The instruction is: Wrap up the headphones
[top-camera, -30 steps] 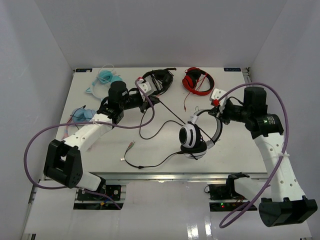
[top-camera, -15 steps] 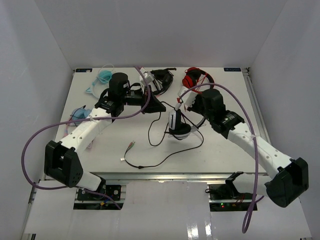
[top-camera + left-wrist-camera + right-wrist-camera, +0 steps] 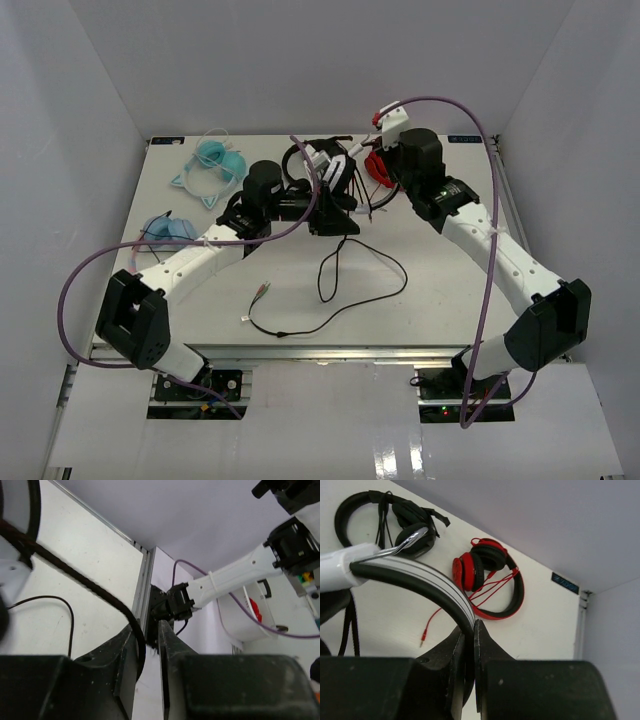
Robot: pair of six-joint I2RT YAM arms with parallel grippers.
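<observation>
1. Your right gripper (image 3: 469, 630) is clamped on the white headband of the headphones (image 3: 415, 575). In the right wrist view the band curves down between its two fingers
2. Your left gripper (image 3: 150, 637) is loosely around the black cable (image 3: 85, 582). Its fingers are slightly apart, with the cord running down between them
3. From overhead, the headphones sit between the two grippers at the far middle of the table (image 3: 450, 290). They appear raised off the surface, with one white-and-black cup turned towards the camera
4. Below the left gripper the cable drops to the table and spreads in a loose loop. It then trails towards the near left, where its free end (image 3: 248, 319) lies flat
5. The red-and-black pair (image 3: 492, 582) lies on the table just beyond the right gripper, its thin red lead trailing towards the camera. The all-black pair (image 3: 410, 522) rests to its left, near the far edge
6. A turquoise headset (image 3: 212, 160) and a blue headset (image 3: 165, 228) lie at the far left of the table. The blue one is just beside your left arm
</observation>
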